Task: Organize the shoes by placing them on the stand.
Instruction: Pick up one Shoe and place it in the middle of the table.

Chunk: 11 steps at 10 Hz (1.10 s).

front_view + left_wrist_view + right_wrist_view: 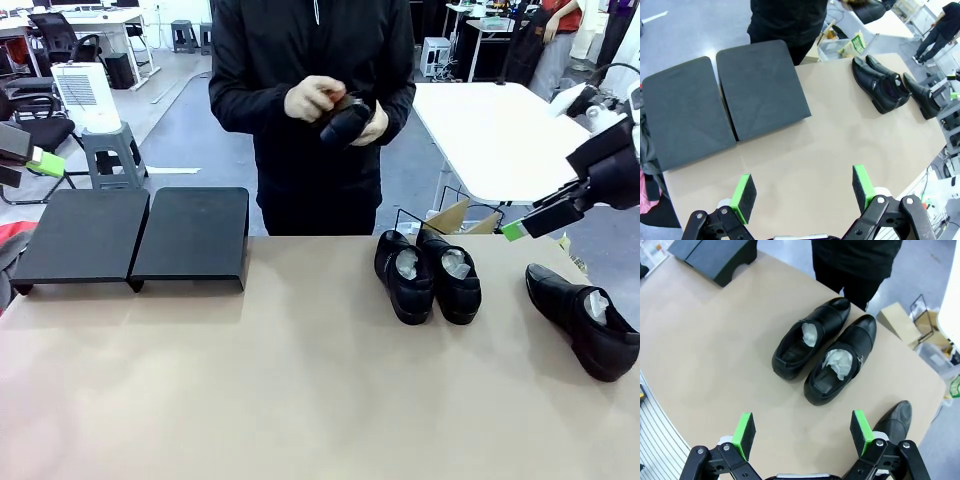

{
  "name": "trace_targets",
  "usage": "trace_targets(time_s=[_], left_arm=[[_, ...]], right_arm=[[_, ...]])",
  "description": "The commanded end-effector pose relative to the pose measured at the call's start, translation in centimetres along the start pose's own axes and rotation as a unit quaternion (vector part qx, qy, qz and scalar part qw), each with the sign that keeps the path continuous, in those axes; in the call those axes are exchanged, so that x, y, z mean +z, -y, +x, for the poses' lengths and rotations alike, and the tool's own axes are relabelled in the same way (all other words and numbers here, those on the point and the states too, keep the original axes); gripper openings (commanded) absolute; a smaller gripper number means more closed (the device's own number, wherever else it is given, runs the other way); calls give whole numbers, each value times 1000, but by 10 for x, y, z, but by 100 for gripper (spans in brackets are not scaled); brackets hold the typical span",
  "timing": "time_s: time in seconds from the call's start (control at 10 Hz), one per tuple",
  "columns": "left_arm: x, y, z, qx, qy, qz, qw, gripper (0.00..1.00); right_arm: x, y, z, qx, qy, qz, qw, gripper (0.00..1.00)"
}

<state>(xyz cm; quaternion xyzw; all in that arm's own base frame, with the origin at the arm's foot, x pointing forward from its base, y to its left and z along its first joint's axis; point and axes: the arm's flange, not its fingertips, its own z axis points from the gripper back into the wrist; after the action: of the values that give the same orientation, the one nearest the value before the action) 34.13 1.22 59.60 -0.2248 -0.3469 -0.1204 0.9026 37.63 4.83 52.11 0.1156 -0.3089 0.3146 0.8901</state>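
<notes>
**At mid-right of the table, three shoes lie below a wide-open right claw**

In the front view a pair of shoes (pixel 430 275) lies side by side right of centre on the table (pixel 300 380), toes toward the far edge. A third shoe (pixel 590 320) lies apart at the right edge. The right claw (pixel 803 431) has its jaws spread wide and holds nothing. In its wrist view the pair sits in mid-frame above the fingers, and the third shoe's toe shows at lower right, beside one finger.

The stand (pixel 140 235), two black sections side by side, sits at the upper left of the table with nothing on top. The left claw (pixel 803 190) is likewise wide and empty. In its wrist view the stand takes the upper left, with bare tabletop between it and the fingers.

At top centre, the person's hands (pixel 320 100) hold a fourth shoe (pixel 345 122).
</notes>
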Motion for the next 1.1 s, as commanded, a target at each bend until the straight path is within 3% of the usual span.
trace_targets(time_s=[0.0,0.1,0.3,0.6,1.0], left_arm=[[0,-2,0,-4,3,-8,1000,100],[0,-2,0,-4,3,-8,1000,100],[0,-2,0,-4,3,-8,1000,100],[0,-2,0,-4,3,-8,1000,100],[0,-2,0,-4,3,-8,1000,100]], right_arm=[[-3,-4,2,5,-3,3,1000,100],[-6,-19,20,-26,-59,-53,997,100],[-22,-51,65,-69,-128,-154,977,100],[-62,-53,96,-143,-161,-215,952,100],[-105,-67,110,-180,-182,-282,925,100]])
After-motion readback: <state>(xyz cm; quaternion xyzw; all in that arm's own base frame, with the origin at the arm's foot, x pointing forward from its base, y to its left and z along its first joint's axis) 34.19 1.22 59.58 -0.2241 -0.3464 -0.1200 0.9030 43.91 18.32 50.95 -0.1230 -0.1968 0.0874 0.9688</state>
